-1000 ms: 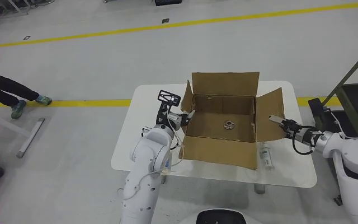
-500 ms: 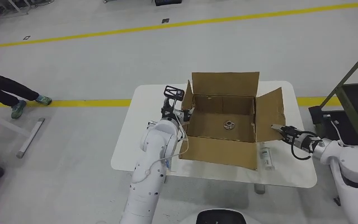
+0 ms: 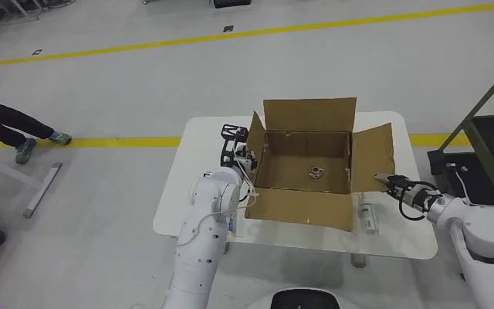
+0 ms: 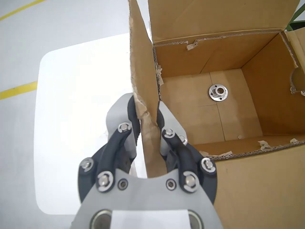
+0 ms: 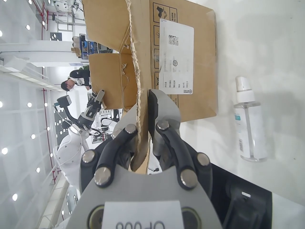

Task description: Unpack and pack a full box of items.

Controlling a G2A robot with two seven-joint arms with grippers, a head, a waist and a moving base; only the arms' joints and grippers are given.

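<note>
An open cardboard box (image 3: 297,207) stands in the middle of the white table (image 3: 197,185), all its flaps spread. A round metal flange (image 3: 314,171) (image 4: 217,92) lies alone on the box floor. My left gripper (image 3: 245,157) (image 4: 145,107) is closing on the edge of the box's left flap (image 4: 140,67), which stands nearly upright. My right gripper (image 3: 384,179) (image 5: 143,96) is shut on the torn edge of the right flap (image 3: 373,154) (image 5: 133,48), near its front corner.
A clear spray bottle (image 3: 367,216) (image 5: 247,125) lies on the table just outside the box's right front corner. A black device (image 3: 451,164) sits off the table's right edge. The left part of the table top is bare.
My right gripper has closed on the right flap. My left gripper has shifted slightly at the left flap, which now leans further outward.
</note>
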